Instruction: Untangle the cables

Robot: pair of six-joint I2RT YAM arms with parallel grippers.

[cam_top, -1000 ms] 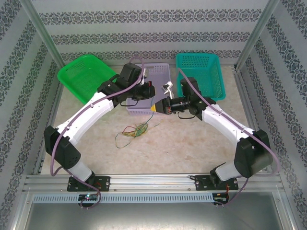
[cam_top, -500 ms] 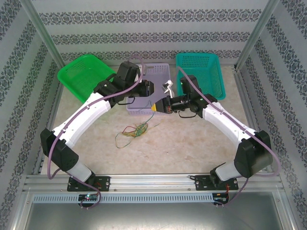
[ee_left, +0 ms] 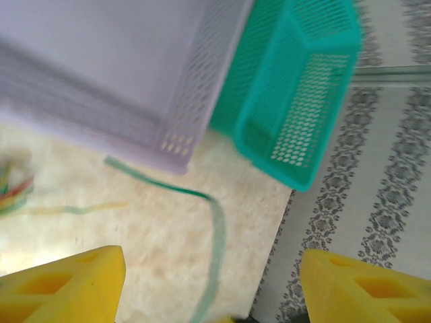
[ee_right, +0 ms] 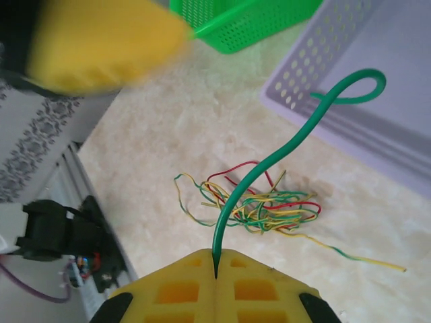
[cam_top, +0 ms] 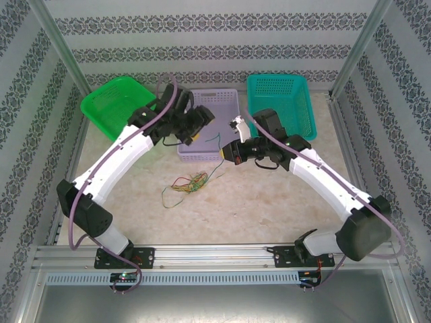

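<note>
Green thin flexible cable (ee_right: 269, 161), pinched in your closed right jaws, could snag the lavender perforated plastic basket (ee_right: 397, 134) just ahead of them, while your left jaws gape wide, gripping nothing.

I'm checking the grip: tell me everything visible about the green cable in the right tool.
The thin green flexible cable, plastic-coated by its look, is pinched partway along in the shut yellow right tool. One part rises in a smooth curve across the multicoloured wire tangle and ends in a small hook over the lavender perforated basket. The other runs down to the tangle. Whether the hook touches the basket is unclear.
</note>
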